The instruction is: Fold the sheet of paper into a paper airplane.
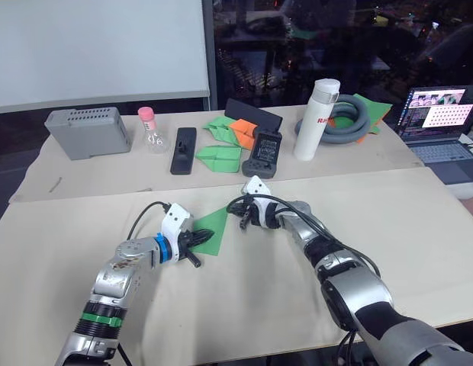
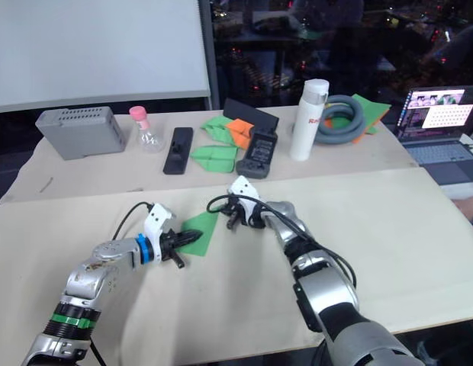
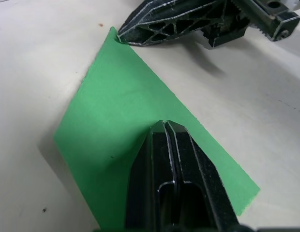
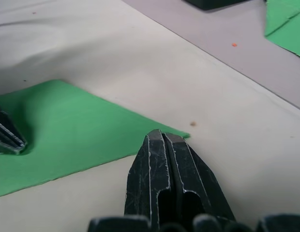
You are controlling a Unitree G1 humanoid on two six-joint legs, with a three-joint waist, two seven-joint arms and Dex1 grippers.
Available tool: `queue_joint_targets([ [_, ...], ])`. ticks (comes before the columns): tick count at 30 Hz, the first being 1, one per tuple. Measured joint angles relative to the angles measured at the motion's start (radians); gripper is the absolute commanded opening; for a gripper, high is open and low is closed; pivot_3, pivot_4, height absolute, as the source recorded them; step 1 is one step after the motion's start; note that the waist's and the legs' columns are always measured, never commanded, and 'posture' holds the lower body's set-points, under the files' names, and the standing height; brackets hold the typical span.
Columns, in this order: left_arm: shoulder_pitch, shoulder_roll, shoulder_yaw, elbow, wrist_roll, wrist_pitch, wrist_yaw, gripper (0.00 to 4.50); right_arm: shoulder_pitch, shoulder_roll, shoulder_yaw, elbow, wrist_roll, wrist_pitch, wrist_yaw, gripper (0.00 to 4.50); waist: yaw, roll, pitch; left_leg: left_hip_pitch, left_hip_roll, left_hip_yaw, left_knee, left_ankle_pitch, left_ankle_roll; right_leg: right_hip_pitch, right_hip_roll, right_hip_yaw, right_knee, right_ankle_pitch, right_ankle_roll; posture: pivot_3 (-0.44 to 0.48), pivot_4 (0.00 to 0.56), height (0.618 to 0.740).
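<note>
The sheet of paper (image 1: pixel 212 225) is seen lying flat on the front table (image 1: pixel 244 305), folded into a green four-sided shape, between the 2 grippers; its long folded edge is shown straight and clean in the left wrist view, and its far corner is pointed toward the right gripper (image 1: pixel 242 221). The left gripper (image 1: pixel 200 242) is laid on the sheet's near part with both fingers pressed together, clenched, the tips resting on the paper rather than pinching it; the paper is slightly dimpled around the tips. The right gripper is likewise closed, its 2 fingers touching with nothing between them, and is held just beside the sheet's pointed corner; whether the tip touches that corner cannot be told. Open tabletop is left in front of the sheet and well out to the right. Beyond the seam, on the back table, a grey box (image 1: pixel 88 131), a flask (image 1: pixel 152 130), a white bottle (image 1: pixel 316 119), a coiled hose (image 1: pixel 345 120) and other folded papers (image 1: pixel 220 156) are kept well apart from the sheet; a laptop (image 1: pixel 442 126) is set at the far right.
</note>
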Motion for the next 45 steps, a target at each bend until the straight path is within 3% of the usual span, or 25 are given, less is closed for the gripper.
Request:
queue_joint_targets([
  [12, 0.006, 0.0, 0.004, -0.005, 0.0, -0.001, 0.004, 0.0, 0.015, 0.023, -0.011, 0.012, -0.01, -0.038, 0.052, 0.04, -0.002, 0.0, 0.0, 0.0, 0.0, 0.0, 0.0, 0.0, 0.0, 0.0, 0.0, 0.0, 0.0, 0.0, 0.0, 0.0, 0.15, 0.74],
  [23, -0.031, 0.01, -0.003, 0.048, 0.005, -0.011, -0.023, 0.0, 0.21, 0.016, 0.017, -0.304, -0.001, 0.04, 0.184, 0.04, 0.001, 0.0, -0.003, 0.001, 0.001, 0.0, 0.0, 0.0, 0.0, 0.001, 0.0, 0.0, 0.0, 0.0, 0.0, 0.0, 0.15, 0.74],
  [37, -0.05, 0.012, -0.005, 0.07, 0.008, -0.013, -0.04, 0.0, 0.466, -0.023, 0.11, -0.736, 0.013, 0.221, 0.234, 0.04, 0.008, 0.0, -0.006, 0.002, 0.0, 0.0, -0.001, 0.0, 0.0, 0.001, 0.0, 0.0, 0.0, 0.0, 0.0, 0.0, 0.15, 0.74],
  [45, -0.089, 0.012, -0.015, 0.077, 0.008, -0.009, -0.048, 0.0, 0.534, -0.037, 0.154, -0.867, 0.037, 0.323, 0.24, 0.04, 0.025, -0.001, -0.006, 0.003, 0.0, 0.0, -0.002, 0.0, 0.0, 0.0, 0.0, 0.0, -0.002, 0.0, 0.0, 0.0, 0.15, 0.74],
])
